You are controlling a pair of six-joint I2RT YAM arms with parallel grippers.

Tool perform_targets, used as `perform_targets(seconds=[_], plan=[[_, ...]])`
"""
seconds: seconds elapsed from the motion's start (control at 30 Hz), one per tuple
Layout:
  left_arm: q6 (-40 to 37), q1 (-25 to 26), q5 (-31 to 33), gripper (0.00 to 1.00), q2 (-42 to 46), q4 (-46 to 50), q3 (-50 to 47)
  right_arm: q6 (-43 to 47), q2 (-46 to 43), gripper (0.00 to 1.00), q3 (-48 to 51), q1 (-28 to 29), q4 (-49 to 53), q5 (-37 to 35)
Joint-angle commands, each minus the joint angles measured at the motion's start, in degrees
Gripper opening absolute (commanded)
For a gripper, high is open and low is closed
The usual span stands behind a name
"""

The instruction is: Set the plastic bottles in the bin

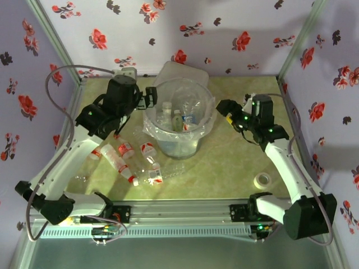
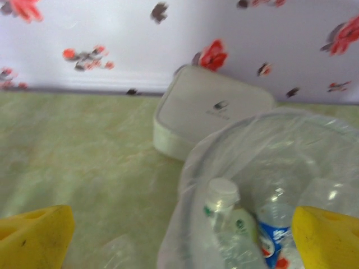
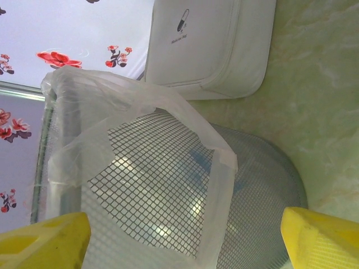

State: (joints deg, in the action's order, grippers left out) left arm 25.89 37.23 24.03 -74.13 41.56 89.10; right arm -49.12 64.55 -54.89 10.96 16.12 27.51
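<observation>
A pale green marbled surface point(image 1: 224, 162) is boxed in by floral walls point(image 1: 235, 33) at its far, left and right edges. At the middle of the far edge stands the bin point(image 1: 180, 147), round and translucent, with a clear bag folded over its rim. A flat white case point(image 1: 188, 72) lies just behind it, against the far wall.

The left arm point(image 1: 73, 157) reaches up the left side. The left gripper point(image 1: 150, 96) sits at the bin's left rim, jaws spread wide and holding nothing. The right arm point(image 1: 283, 162) runs up the right side. The right gripper point(image 1: 225, 107) hovers just beside the bin's right side, also wide open and empty.

Several bottles point(image 1: 177, 120) lie inside the bin. Several loose bottles point(image 1: 126, 151) lie scattered between the bin and the near-left corner, beside the left arm. The right half of the surface is open room, apart from a white tape roll point(image 1: 262, 180) toward the near-right corner.

The left wrist view looks over the rim to a white-capped bottle point(image 2: 221, 193) and a blue-labelled bottle point(image 2: 268, 235). The right wrist view shows a fine grid on the bin's wall.
</observation>
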Motion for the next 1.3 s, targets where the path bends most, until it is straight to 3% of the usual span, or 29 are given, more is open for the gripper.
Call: perform_targets(seconds=[0.0, 0.17, 0.43, 0.7, 0.93, 1.27], plan=[[5.48, -3.52, 0.13, 1.0, 1.49, 7.96, -3.47, 0.48, 0.31, 0.89, 0.14, -0.18, -2.79, 1.23], [8.59, -9.83, -5.5, 1.0, 4.46, 12.76, -11.37, 1.52, 1.07, 0.89, 0.15, -0.24, -1.97, 1.18], [14.46, -15.83, -6.75, 0.95, 2.51, 18.61, -22.37, 1.84, 2.6, 0.89, -0.16, -0.24, -2.41, 2.02], [15.51, -18.8, -9.79, 0.87, -0.5, 14.5, -30.69, 2.88, 2.76, 0.89, -0.27, -0.31, -1.08, 2.33], [16.68, -20.22, -13.92, 0.72, -7.06, 5.27, -33.28, 2.72, 3.97, 0.89, -0.7, -0.23, -1.18, 3.04], [15.36, -20.23, -16.07, 0.75, -16.18, -1.48, -32.52, 3.07, 3.04, 0.89, -0.43, -0.25, -0.13, 2.29]])
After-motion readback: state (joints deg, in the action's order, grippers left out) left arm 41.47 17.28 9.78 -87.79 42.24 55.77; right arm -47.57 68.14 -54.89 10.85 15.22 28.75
